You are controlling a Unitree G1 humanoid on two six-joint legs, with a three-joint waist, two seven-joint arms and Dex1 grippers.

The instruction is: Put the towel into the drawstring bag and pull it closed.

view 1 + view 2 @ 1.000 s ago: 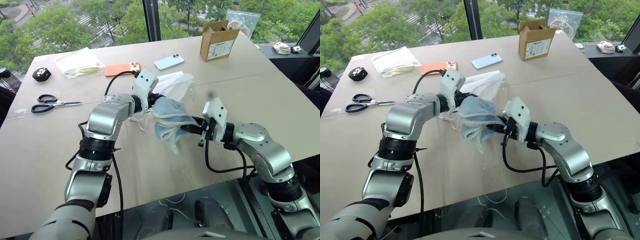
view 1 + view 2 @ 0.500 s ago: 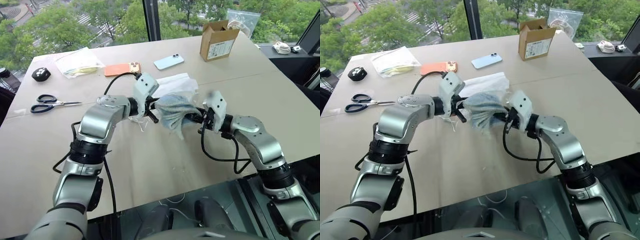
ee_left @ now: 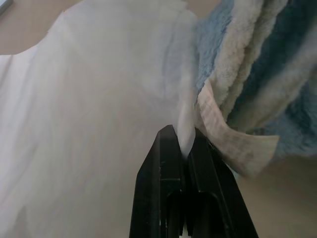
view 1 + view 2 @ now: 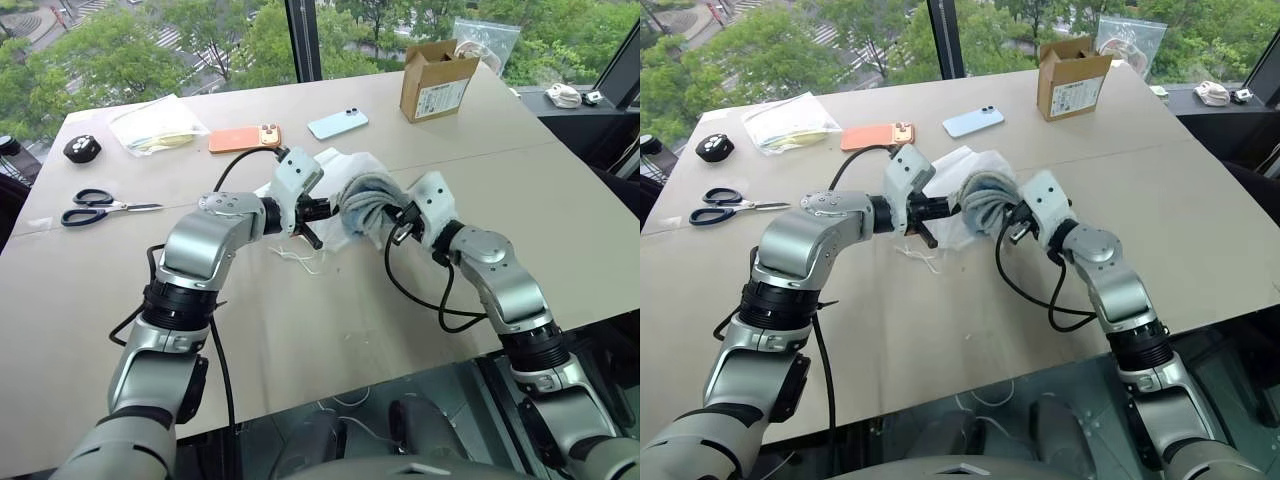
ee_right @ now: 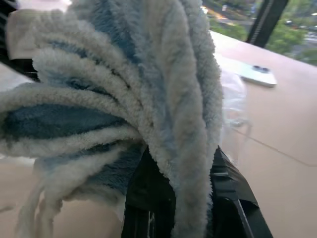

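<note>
near the middle of the left eye frame, the left tool (image 4: 322, 213) is clenched on a thin fold of the drawstring bag (image 4: 335, 170), its black fingers (image 3: 171, 158) pressed together on the white fabric. the right tool (image 4: 392, 220) grips the bunched towel (image 4: 362, 196), which sits just right of centre against the bag; whether any of it is inside the bag's mouth is hard to tell. thin white cords (image 4: 300, 259) trail on the counter (image 4: 300, 330) below the bag. scissors (image 4: 100, 208) lie at the left edge, and a cardboard box (image 4: 435, 82) stands at the upper right.
</note>
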